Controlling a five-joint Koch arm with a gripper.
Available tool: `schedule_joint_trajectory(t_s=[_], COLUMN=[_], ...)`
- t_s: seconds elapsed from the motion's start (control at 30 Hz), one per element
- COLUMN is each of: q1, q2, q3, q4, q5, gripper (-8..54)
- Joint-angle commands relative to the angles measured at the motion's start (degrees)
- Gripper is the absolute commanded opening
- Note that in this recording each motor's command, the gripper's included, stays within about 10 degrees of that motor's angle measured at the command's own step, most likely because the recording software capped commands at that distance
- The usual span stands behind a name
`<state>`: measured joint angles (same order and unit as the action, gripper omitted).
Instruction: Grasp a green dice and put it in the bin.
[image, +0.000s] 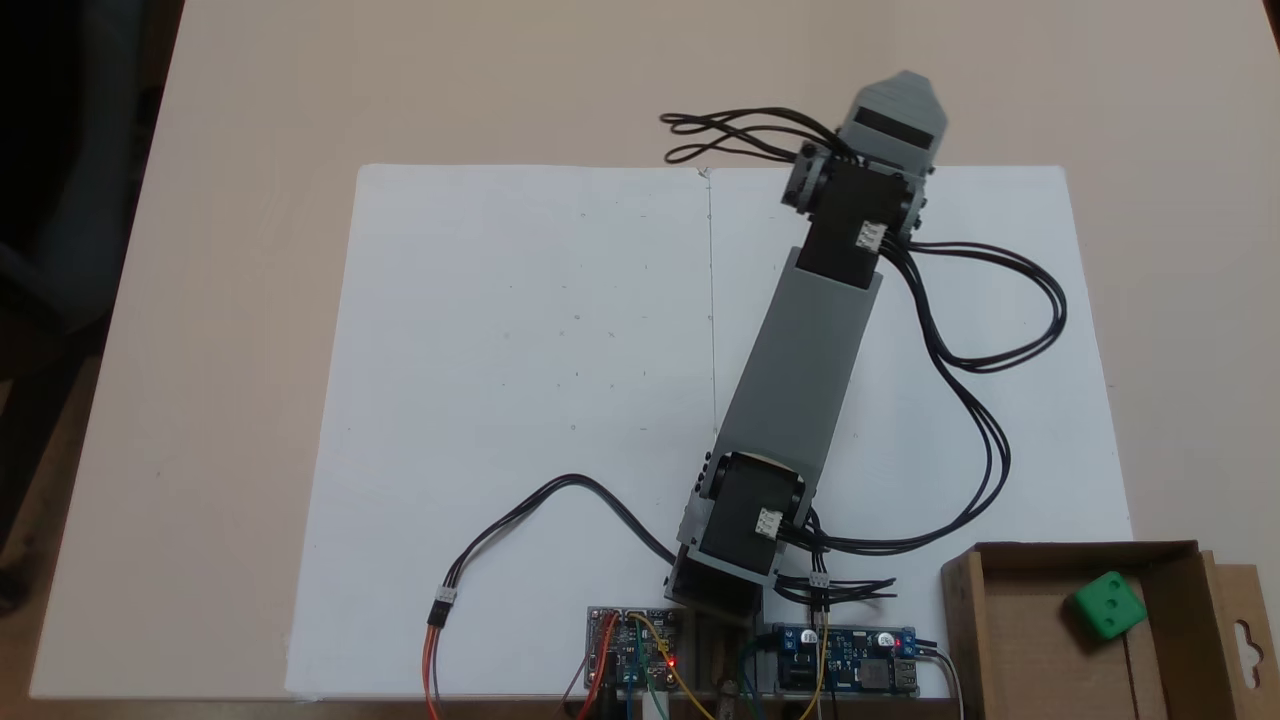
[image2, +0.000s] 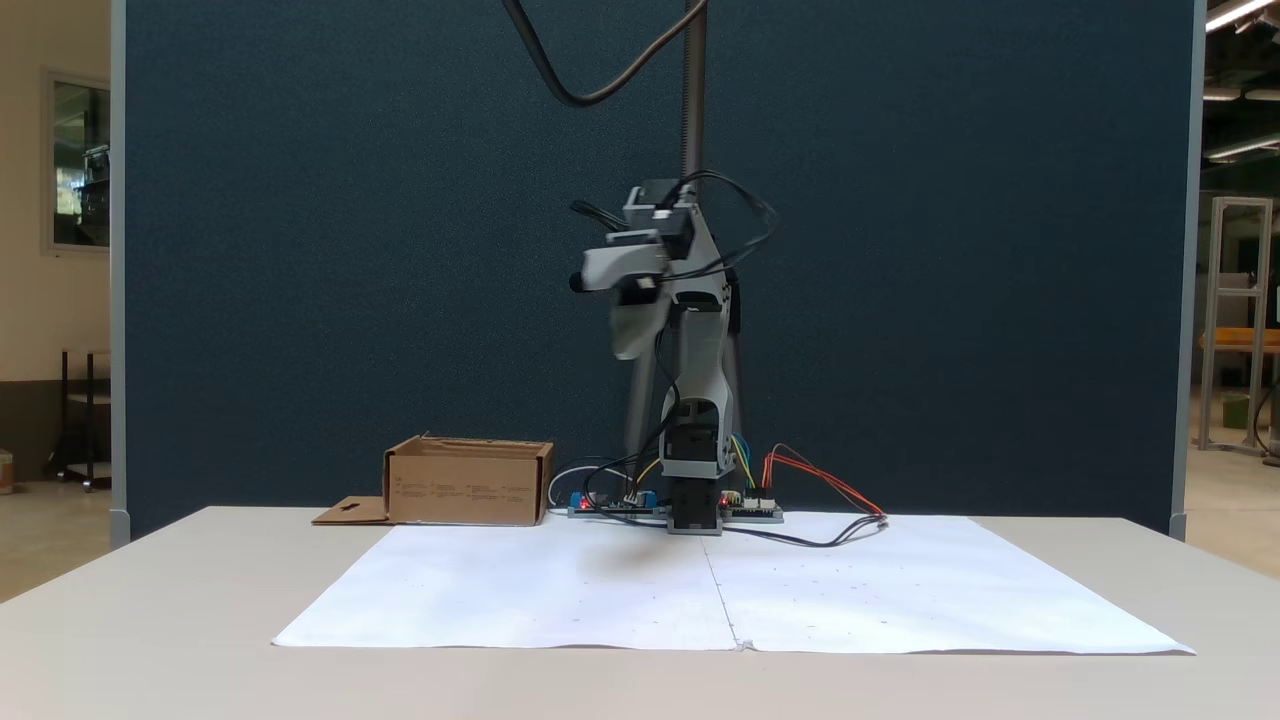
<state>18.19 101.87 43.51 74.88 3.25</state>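
Seen from above, your white paper (image: 530, 400) covers the middle of the bench (image: 250, 120), bare on its left half, with a black cable (image: 540, 500) looping across its near edge toward the circuit boards (image: 640, 650). Move right and your arm (image: 800, 370) stretches from its base beside those boards up and away over the paper, ending in the gripper (image: 900, 95) at the paper's far edge. From above you see just its grey top. From the front, the gripper (image2: 632, 335) hangs high over the bench, pointing down, its pale jaws overlapping one behind the other, so you cannot tell whether they are spread or pressed together; nothing can be seen between them.

Farther right in the top-down view, well apart from the gripper and back beside the arm's base, sits the bin (image: 965, 620) at the bench's near corner. The dice (image: 1108, 603) lies inside it, on the cardboard floor near the right wall, two pips showing on its top face. The bin's flap (image: 1245, 630) with the keyhole cutout lies open on its right.

From the front, the bin (image2: 468, 485) stands below and left of the gripper, its flap flat on the bench.
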Motion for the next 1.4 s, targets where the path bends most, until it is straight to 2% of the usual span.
schedule_joint_trajectory(t_s=[0.0,0.2,0.73,1.1,1.37], q1=[-4.48,-7.82,-10.2,-19.25,-18.54], q2=[2.81,4.39,19.16,26.54,33.66], q3=[-0.88,3.52,42.1,48.34,65.13], q4=[-1.76,-4.48,-40.06,-56.87,-72.49], q5=[3.16,3.25,2.64,2.9,1.49], gripper=[44.4,44.4,43.9,45.0,44.7])
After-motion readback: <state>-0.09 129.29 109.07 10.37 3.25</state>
